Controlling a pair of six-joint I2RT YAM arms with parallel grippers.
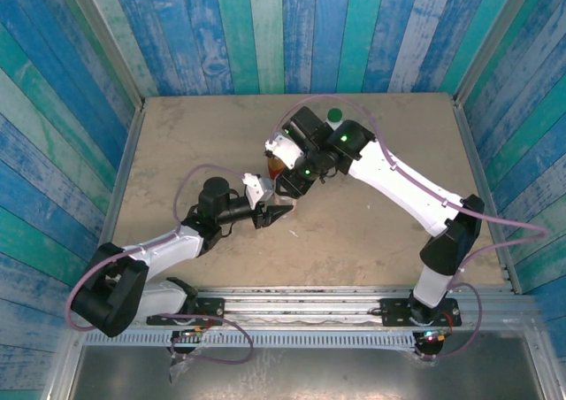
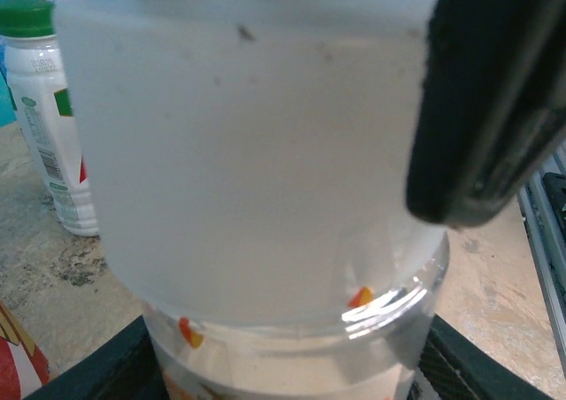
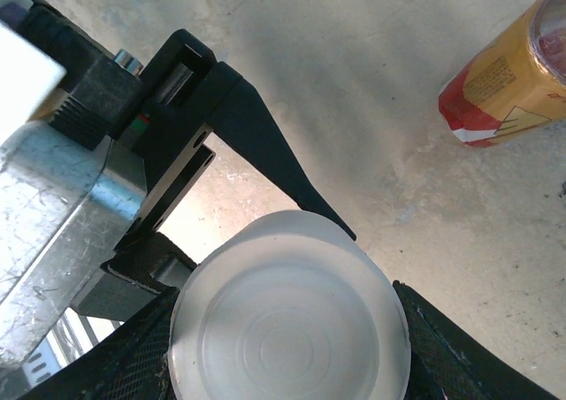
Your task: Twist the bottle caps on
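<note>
Twisting step: right gripper is clamped on the cap, which sits on the bottle that the left gripper pinches mid-table. I'd hold it level, turn slowly, bottle steady.

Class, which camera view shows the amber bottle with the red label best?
The right wrist view: the amber bottle shows most of its body and label. The left wrist view catches just a label corner; in the top external view it is small, partly behind the right arm.
</note>
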